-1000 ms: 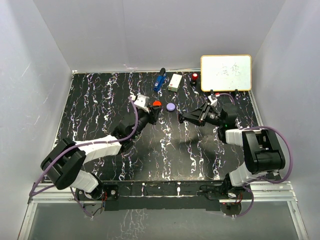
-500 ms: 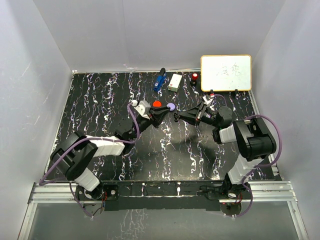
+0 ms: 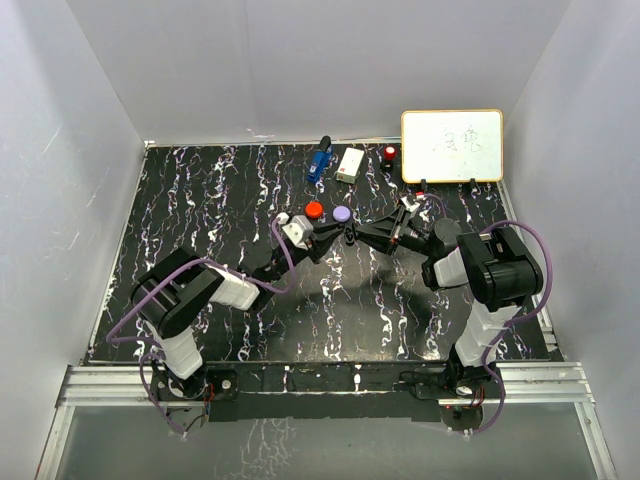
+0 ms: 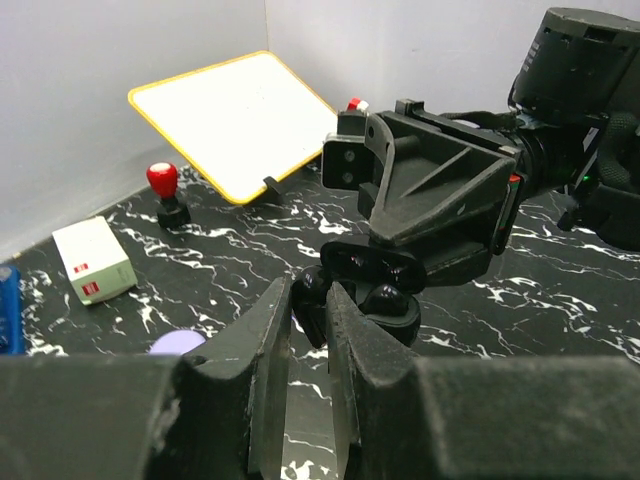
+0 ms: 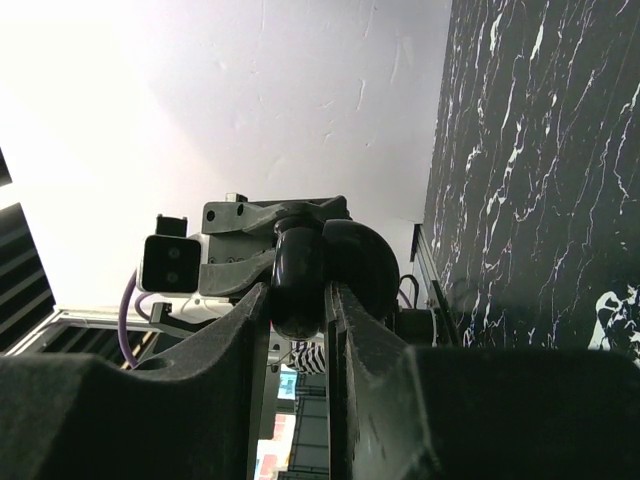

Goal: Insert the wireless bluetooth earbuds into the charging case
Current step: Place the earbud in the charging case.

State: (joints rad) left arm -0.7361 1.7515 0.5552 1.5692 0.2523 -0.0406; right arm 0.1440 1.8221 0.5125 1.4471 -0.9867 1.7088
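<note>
In the top view my two grippers meet tip to tip at mid-table, the left gripper (image 3: 326, 243) facing the right gripper (image 3: 349, 236). My left gripper (image 4: 310, 292) is shut on a small glossy black earbud (image 4: 307, 288), whose tip touches the charging case (image 4: 392, 303). The charging case (image 5: 298, 272) is black and rounded, its lid (image 5: 358, 262) hinged open, with my right gripper (image 5: 298, 292) shut on it. Whether the earbud sits in a socket cannot be told. One other earbud shows, seated in the case.
A round red case (image 3: 314, 210) and a lavender case (image 3: 342, 214) lie just behind the grippers. At the back stand a blue object (image 3: 319, 160), a white box (image 3: 350, 164), a red-knobbed stamp (image 3: 389, 154) and a yellow-framed whiteboard (image 3: 452, 145).
My left gripper has swung right from beside the red case toward the centre. The right gripper has moved left, and the two now meet.
</note>
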